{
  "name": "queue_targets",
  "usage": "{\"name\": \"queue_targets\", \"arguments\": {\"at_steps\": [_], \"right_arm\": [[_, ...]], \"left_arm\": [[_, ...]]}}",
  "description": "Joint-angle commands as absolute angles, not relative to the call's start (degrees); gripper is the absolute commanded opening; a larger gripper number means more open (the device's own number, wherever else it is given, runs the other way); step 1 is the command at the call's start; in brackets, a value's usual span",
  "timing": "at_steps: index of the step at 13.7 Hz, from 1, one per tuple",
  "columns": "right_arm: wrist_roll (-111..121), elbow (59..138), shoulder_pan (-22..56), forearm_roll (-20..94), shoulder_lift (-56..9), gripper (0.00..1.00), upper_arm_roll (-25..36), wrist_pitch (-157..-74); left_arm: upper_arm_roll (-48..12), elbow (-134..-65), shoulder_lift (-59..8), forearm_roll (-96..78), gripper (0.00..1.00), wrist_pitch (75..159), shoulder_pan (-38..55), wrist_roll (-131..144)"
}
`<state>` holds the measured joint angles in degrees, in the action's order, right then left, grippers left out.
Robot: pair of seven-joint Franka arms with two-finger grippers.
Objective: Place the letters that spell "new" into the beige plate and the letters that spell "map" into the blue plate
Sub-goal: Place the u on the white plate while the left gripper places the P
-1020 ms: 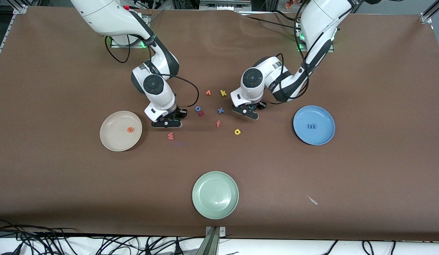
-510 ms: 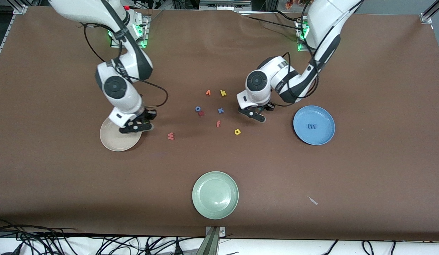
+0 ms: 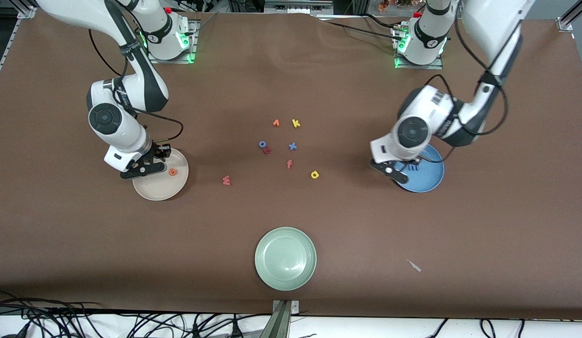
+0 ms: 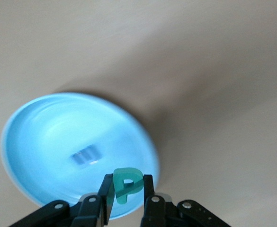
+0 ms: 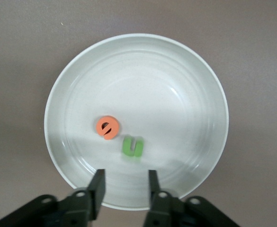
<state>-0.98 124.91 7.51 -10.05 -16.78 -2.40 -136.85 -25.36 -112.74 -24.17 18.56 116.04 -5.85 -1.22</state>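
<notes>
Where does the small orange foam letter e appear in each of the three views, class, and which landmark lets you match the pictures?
Front view: the small orange foam letter e lies in the round cream-beige plate, beside the right gripper.
Right wrist view: the e lies in the plate beside the small green foam letter n, past the open fingers.
Left wrist view: not in it.
Shared landmark: the beige plate.

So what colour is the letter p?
Teal green: the p shows best in the left wrist view.
</notes>
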Motion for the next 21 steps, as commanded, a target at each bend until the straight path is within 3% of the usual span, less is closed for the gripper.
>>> {"name": "queue_targets", "arguments": {"at_steps": [1,7,8,10,15,19,21], "right_arm": [[-2.80,126.39,7.65,-10.20,-15.73,0.65,-3.42,-137.81],[-19.84,117.53,10.88,-10.20,-23.01,0.65,-11.69,-139.04],[-21.95,115.42,12.12,-10.20,-24.77,0.66,-11.78,-139.04],[-23.99,112.16,14.23,-10.28,-28.02,0.66,-11.78,-139.39],[-23.91,109.17,15.91,-10.46,-34.18,0.67,-11.78,-146.07],[-23.20,107.84,15.91,-10.72,-34.97,0.67,-11.78,-146.16],[-23.20,107.23,16.08,-10.72,-36.56,0.67,-11.78,-148.08]], "left_arm": [[-26.10,-113.82,-24.08,15.04,0.08,115.75,-12.02,-8.77],[-26.10,-113.91,-26.71,14.50,0.15,117.68,-14.85,-10.37],[-26.10,-113.91,-26.81,14.41,0.29,117.77,-15.29,-10.81],[-26.19,-113.73,-26.72,14.41,1.00,117.60,-14.68,-10.90],[-26.98,-112.94,-26.28,14.07,1.00,116.98,-14.77,-10.72],[-28.48,-106.27,-26.63,3.98,1.00,110.14,-13.11,-9.15],[-28.56,-105.91,-26.80,2.56,1.00,111.09,-11.96,-7.13]]}}
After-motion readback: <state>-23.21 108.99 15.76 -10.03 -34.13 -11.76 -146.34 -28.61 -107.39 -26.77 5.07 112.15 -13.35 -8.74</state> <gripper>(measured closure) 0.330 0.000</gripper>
